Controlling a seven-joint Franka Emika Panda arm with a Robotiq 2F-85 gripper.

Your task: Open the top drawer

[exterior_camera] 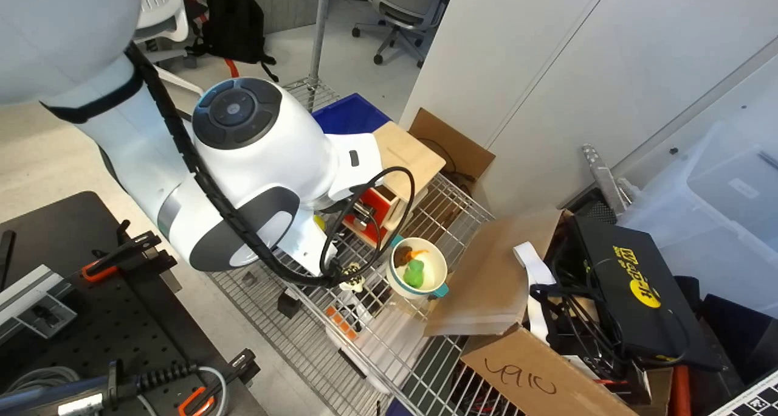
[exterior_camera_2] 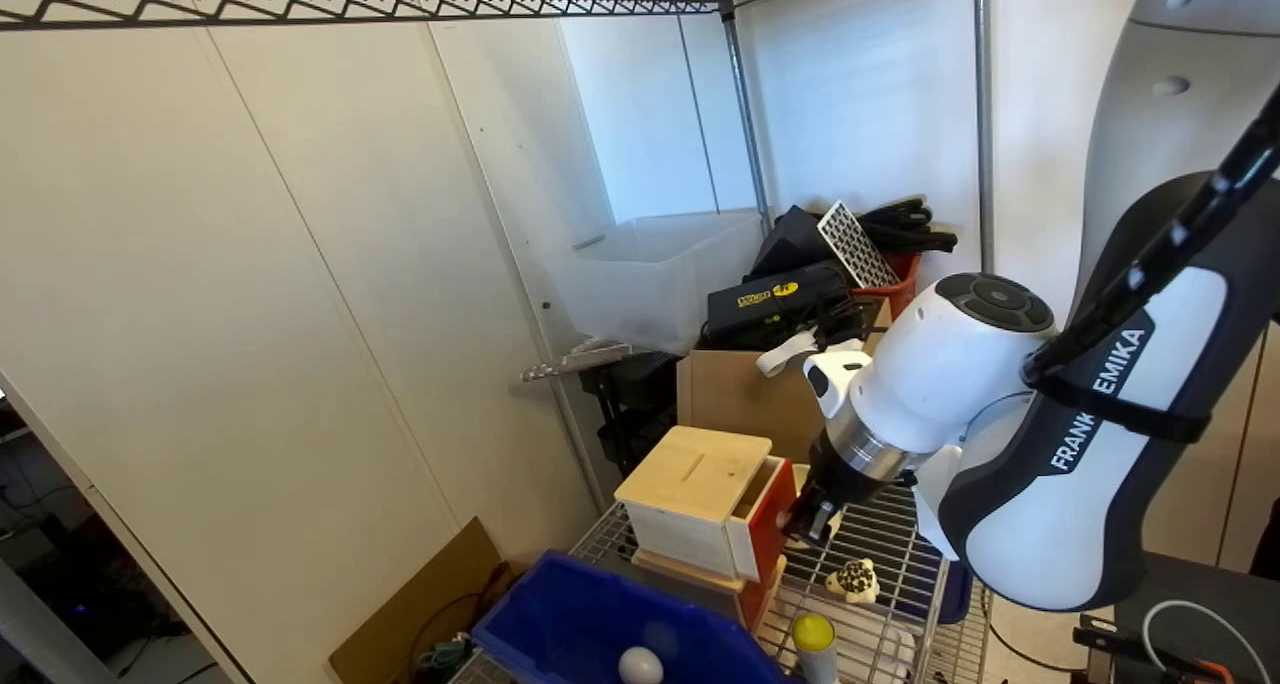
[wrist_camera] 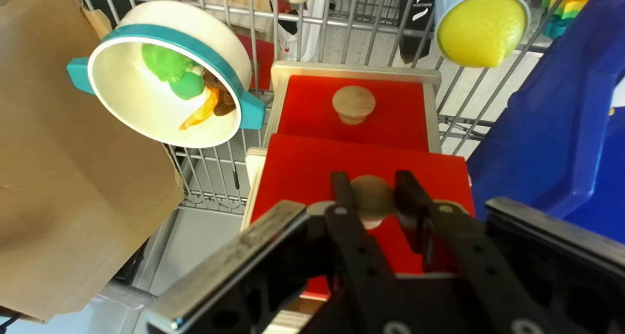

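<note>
The top drawer [exterior_camera_2: 768, 524] is pulled partly out of the light-wood cabinet [exterior_camera_2: 680, 539]; a gap shows behind its red front. Its front also shows in an exterior view [exterior_camera: 382, 204] and fills the middle of the wrist view [wrist_camera: 307, 163]. My gripper [wrist_camera: 372, 178] has its fingers on both sides of the round wooden knob [wrist_camera: 372, 199], seemingly touching it. The gripper also shows at the drawer front in both exterior views [exterior_camera: 363, 214] [exterior_camera_2: 812, 524]. The lower red drawer [wrist_camera: 312, 107] looks shut, its knob free.
A blue bin [exterior_camera_2: 610, 604] stands beside the cabinet. A cream pot with teal rim and handles [wrist_camera: 149, 29] holds toy food on the other side. A yellow-topped cup [wrist_camera: 481, 29] stands in front on the wire shelf. A cardboard box [exterior_camera: 486, 276] lies beyond the pot.
</note>
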